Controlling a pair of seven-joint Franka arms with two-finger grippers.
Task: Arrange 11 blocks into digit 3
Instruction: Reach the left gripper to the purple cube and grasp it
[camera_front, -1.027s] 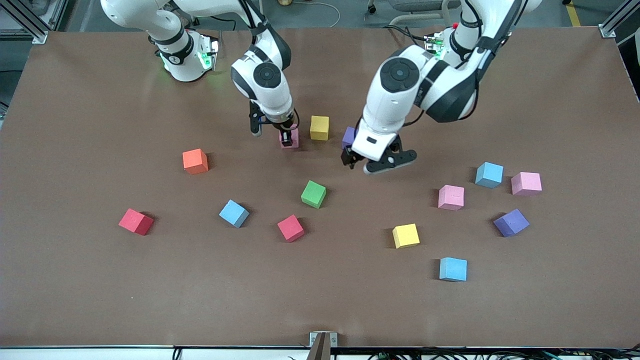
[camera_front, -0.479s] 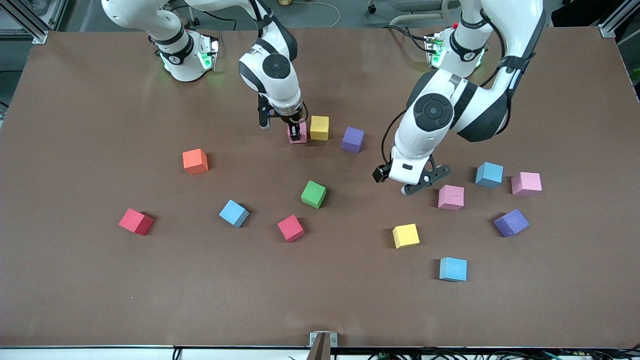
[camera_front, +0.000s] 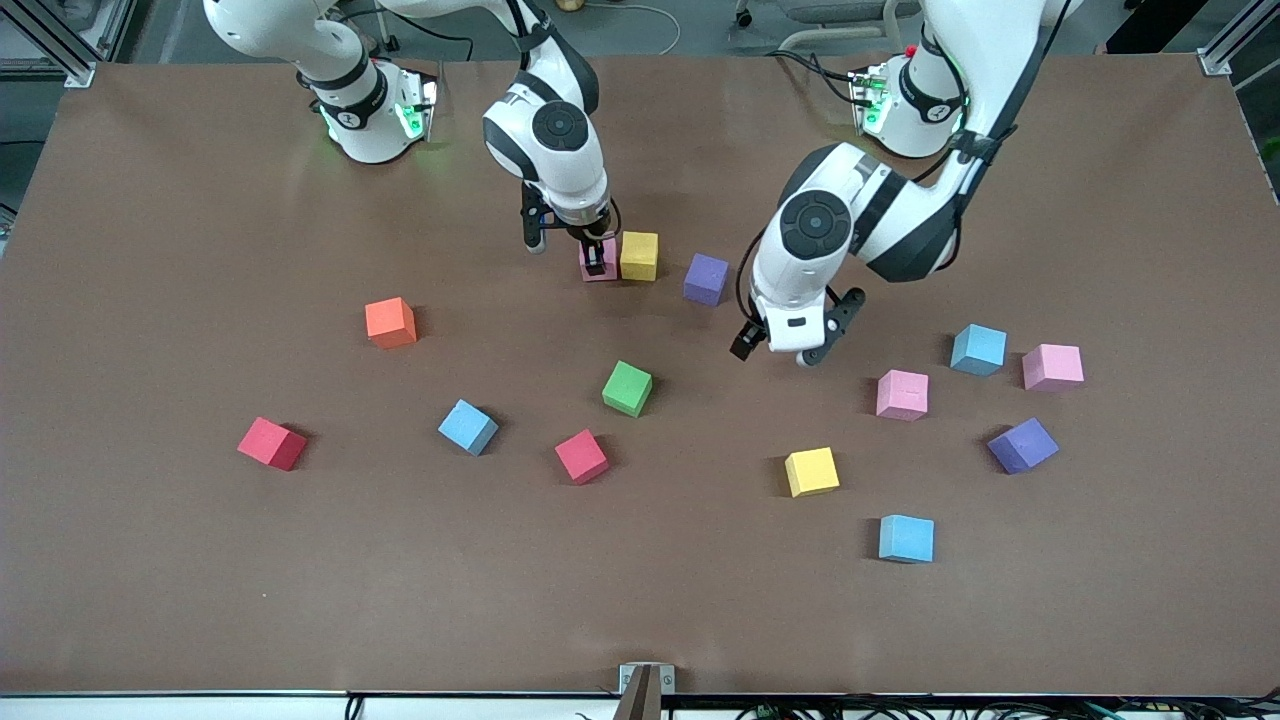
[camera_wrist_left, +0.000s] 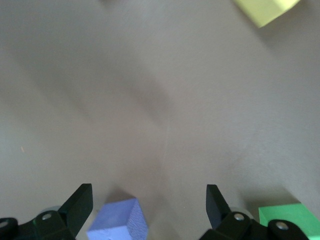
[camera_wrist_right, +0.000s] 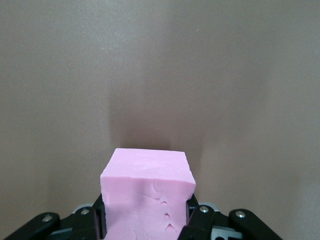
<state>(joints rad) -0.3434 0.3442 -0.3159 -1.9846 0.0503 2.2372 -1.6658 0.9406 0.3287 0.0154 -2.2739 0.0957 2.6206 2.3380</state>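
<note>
Sitting pinched in right hand (camera_front: 598, 262): pink block (camera_wrist_right: 147, 192).

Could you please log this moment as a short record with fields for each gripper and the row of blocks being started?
right gripper: shut on the pink foam cube, beside the yellow foam cube
left gripper: open, empty, over bare table
row so far: pink, yellow, then the purple foam cube standing apart
loose blocks: scattered nearer the front camera
</note>
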